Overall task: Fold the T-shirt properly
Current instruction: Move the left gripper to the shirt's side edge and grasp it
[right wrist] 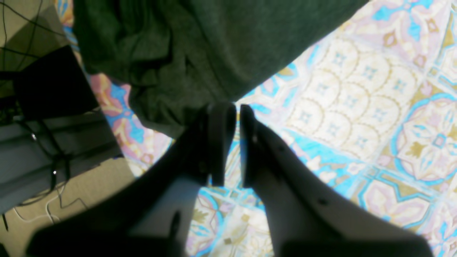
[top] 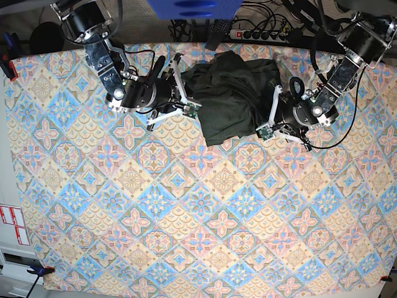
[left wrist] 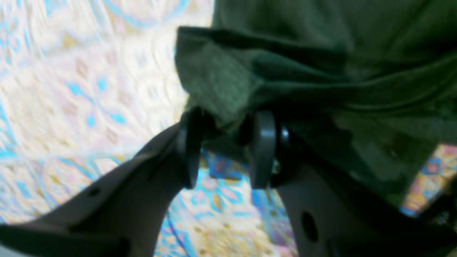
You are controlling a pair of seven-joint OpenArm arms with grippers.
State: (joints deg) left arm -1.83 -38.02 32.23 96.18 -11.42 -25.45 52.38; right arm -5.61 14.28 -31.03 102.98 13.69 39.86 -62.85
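T-shirt (top: 232, 93) bunched at surface's (top: 186, 217) far edge: soft, limp knit. Left tool (left wrist: 223, 150) half-closed around a hem fold; right tool (right wrist: 237, 142) clenched empty by its corner. Grab edges.

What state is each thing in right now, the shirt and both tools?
Dark olive-green knit T-shirt: crumpled in a heap, unfolded, on the patterned tablecloth.
Left tool: jaws partly closed around a bunched shirt edge.
Right tool: jaws nearly shut at the shirt's edge.
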